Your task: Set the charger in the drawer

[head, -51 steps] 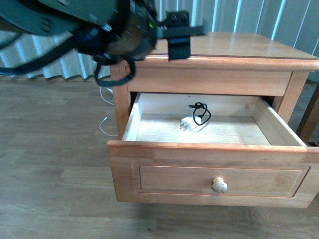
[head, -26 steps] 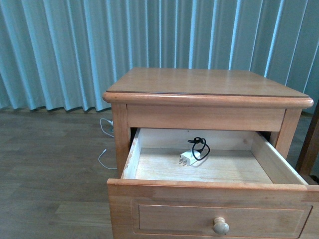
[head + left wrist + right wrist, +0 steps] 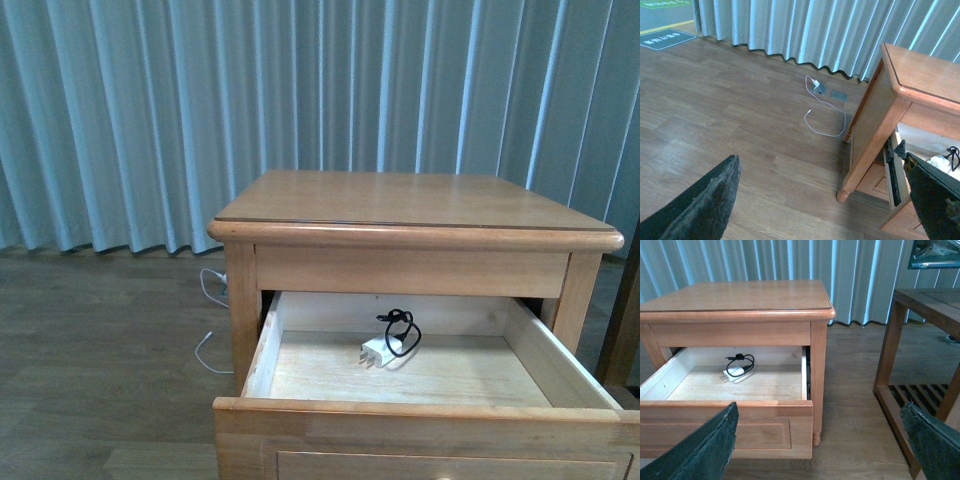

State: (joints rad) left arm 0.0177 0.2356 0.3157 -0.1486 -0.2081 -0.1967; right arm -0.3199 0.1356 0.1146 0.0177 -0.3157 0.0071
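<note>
Charger [image 3: 378, 351] lay on the floor of the open drawer [image 3: 420, 413], toward the back and near the middle. Its black cable was looped on top, below the drawer's walls. Neither arm showed in the front view. In the wrist views the left fingers [image 3: 705, 200] and the right fingers [image 3: 702, 445] were spread wide and held nothing. The left ones hung off to one side of the cabinet [image 3: 400, 200], above the wooden floor, and the right ones faced the drawer front.

The placing looked done, so I judged that the only step possibly left was shutting the drawer. The right arm seemed better placed for that. A good push would meet the middle of the front squarely and run straight and slow, so the drawer would not skew or jolt the charger. The white cable [image 3: 825, 117] on the floor needed no attention.
</note>
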